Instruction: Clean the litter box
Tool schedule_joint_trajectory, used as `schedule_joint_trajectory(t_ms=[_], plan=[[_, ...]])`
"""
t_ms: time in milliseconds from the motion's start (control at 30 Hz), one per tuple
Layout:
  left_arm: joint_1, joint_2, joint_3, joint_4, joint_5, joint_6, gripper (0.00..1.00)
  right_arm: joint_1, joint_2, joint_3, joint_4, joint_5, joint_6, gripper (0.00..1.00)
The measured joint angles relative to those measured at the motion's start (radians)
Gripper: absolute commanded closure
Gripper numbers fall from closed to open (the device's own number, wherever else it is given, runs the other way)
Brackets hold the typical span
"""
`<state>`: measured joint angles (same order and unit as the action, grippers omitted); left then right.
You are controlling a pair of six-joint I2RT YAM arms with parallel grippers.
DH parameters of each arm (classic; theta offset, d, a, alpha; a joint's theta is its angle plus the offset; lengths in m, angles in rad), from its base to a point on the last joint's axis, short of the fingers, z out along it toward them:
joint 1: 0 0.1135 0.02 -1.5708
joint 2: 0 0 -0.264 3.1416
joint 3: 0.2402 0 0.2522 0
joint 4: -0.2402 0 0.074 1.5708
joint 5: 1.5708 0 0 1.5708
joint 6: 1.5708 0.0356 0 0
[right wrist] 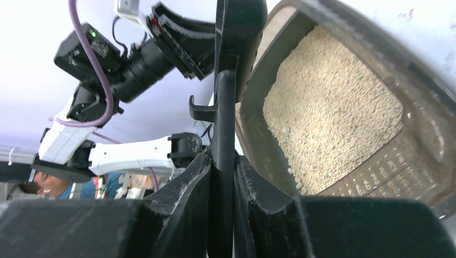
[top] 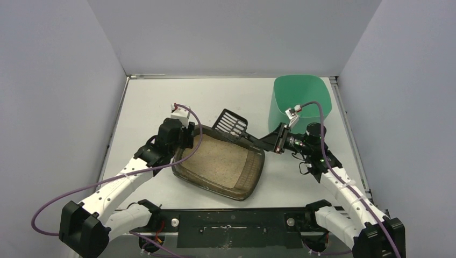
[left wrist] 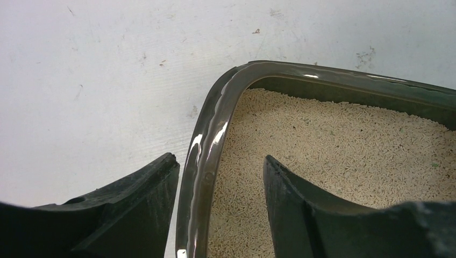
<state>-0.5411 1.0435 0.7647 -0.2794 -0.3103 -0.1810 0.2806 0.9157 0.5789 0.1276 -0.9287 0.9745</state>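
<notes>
The litter box (top: 257,173), a shallow dark tray of beige granules (top: 221,160), lies slanted in the middle of the table. My left gripper (top: 184,141) is at its far left corner. In the left wrist view that gripper (left wrist: 219,157) stands open astride the glossy rim (left wrist: 322,72), one finger outside and one over the granules (left wrist: 333,145), neither pressing on it. My right gripper (top: 272,141) is shut on the handle of the black slotted scoop (top: 231,123), whose head is held well above the box's far edge. In the right wrist view the fingers (right wrist: 223,158) pinch the handle (right wrist: 225,107) beside the box (right wrist: 344,32).
A taller mint-green bin (top: 300,102) stands at the back right, just behind my right wrist. Grey walls close in the table on three sides. The left arm (right wrist: 134,64) shows across the box in the right wrist view.
</notes>
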Motion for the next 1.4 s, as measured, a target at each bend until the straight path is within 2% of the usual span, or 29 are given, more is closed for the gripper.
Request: schedule_joint_trajectory(t_ms=[400, 833, 1400], plan=[[0.000, -0.029, 0.000, 0.000, -0.002, 0.000, 0.28, -0.124, -0.040, 0.241, -0.274, 0.097, -0.089, 1.00], [-0.042, -0.079, 0.000, 0.000, -0.026, 0.002, 0.19, -0.216, -0.029, 0.443, -0.370, 0.213, -0.105, 1.00], [-0.137, -0.164, 0.000, -0.010, -0.085, 0.010, 0.12, -0.230, -0.003, 0.681, -0.745, 0.598, -0.416, 1.00]])
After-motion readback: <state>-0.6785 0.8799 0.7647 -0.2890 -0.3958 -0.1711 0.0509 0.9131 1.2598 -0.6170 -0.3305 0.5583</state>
